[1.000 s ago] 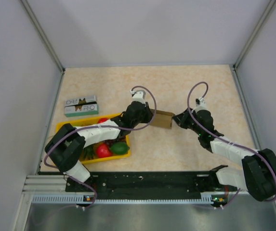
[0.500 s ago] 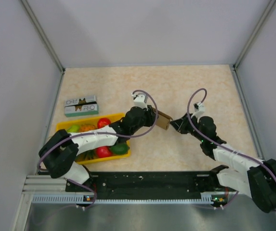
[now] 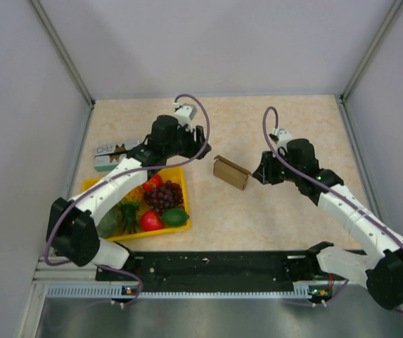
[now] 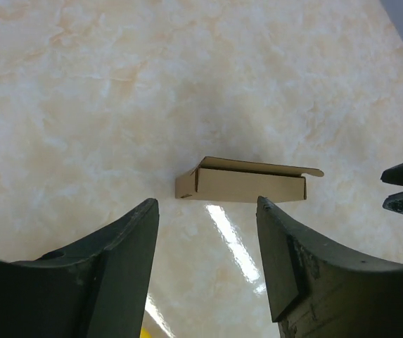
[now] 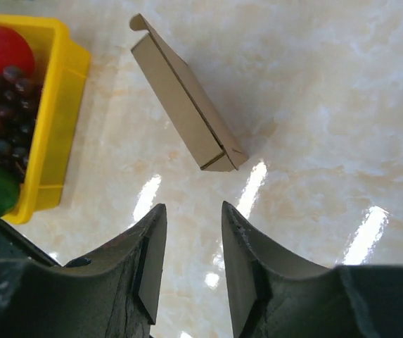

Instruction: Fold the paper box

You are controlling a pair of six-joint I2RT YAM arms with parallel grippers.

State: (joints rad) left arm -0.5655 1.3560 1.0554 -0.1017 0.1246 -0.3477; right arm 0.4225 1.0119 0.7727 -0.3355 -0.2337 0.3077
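The paper box [image 3: 232, 172] is a small folded brown kraft box lying alone on the table, one flap standing slightly open. It also shows in the left wrist view [image 4: 247, 184] and in the right wrist view [image 5: 183, 105]. My left gripper [image 3: 201, 143] is open and empty, above and to the left of the box, well clear of it [image 4: 206, 204]. My right gripper [image 3: 259, 173] is open and empty, just right of the box's end and not touching it [image 5: 193, 208].
A yellow tray [image 3: 181, 228] with toy fruit and vegetables sits left of the box; its corner shows in the right wrist view [image 5: 60, 105]. A green-and-white printed carton [image 3: 118, 155] lies behind the tray. Grey walls enclose the table on three sides.
Both grippers were at the box. The left arm has swung back up and to the left, the right gripper has backed off to the right, and the box now lies free.
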